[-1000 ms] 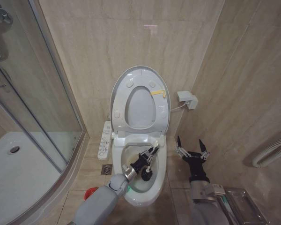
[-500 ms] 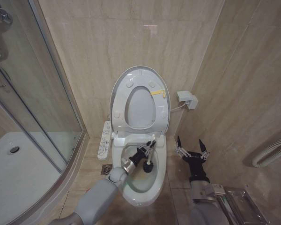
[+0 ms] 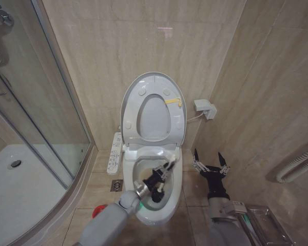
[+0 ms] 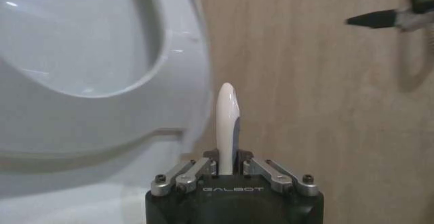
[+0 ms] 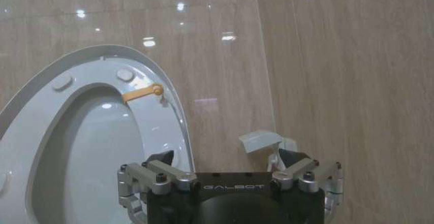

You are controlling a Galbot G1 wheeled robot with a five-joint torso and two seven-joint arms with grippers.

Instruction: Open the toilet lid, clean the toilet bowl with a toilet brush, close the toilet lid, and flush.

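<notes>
Lid (image 3: 153, 107): raised behind bowl (image 3: 155, 215). Left gripper (image 3: 162, 174): over bowl, pinching brush (image 3: 161, 182). Right gripper (image 3: 209, 163): beside bowl, fingers spread.

glass shower door (image 3: 51, 102), white shower tray (image 3: 15, 189), floor drain (image 3: 116, 185)

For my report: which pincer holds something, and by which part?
The left pincer holds the toilet brush by its white handle; the right pincer holds nothing.

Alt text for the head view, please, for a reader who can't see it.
The left gripper holds the toilet brush down inside the toilet bowl, dark bristles near the bottom. The toilet lid stands open against the tiled wall, and the right gripper waits open beside the bowl.
</notes>
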